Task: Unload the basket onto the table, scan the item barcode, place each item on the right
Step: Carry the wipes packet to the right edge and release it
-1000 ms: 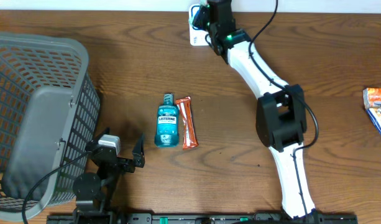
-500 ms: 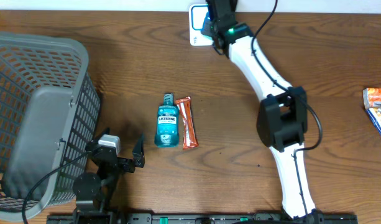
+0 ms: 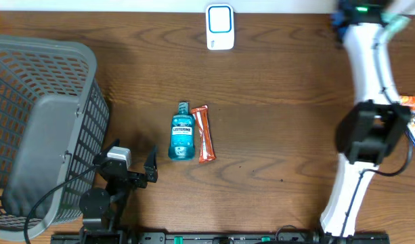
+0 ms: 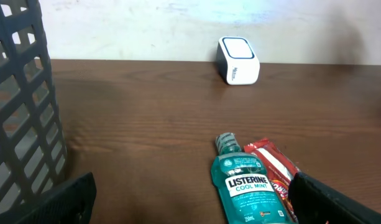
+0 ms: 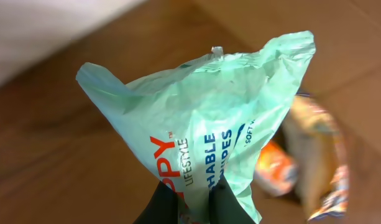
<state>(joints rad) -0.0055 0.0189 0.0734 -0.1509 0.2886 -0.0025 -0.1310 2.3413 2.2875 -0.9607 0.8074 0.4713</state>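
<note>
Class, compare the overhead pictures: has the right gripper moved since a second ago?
Yes. The right gripper was over the white scanner at the table's far edge; it has swung rightward to the far right corner, fingers shut on a green bag.

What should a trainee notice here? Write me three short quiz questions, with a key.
1. True or false: the right gripper is shut on the green packet.
2. What lies right beside the mouthwash bottle? A) the basket B) the red wrapper C) the white scanner
3. Fill in: the left gripper, holding nothing, is ____.
Key: 1 true; 2 B; 3 open.
</note>
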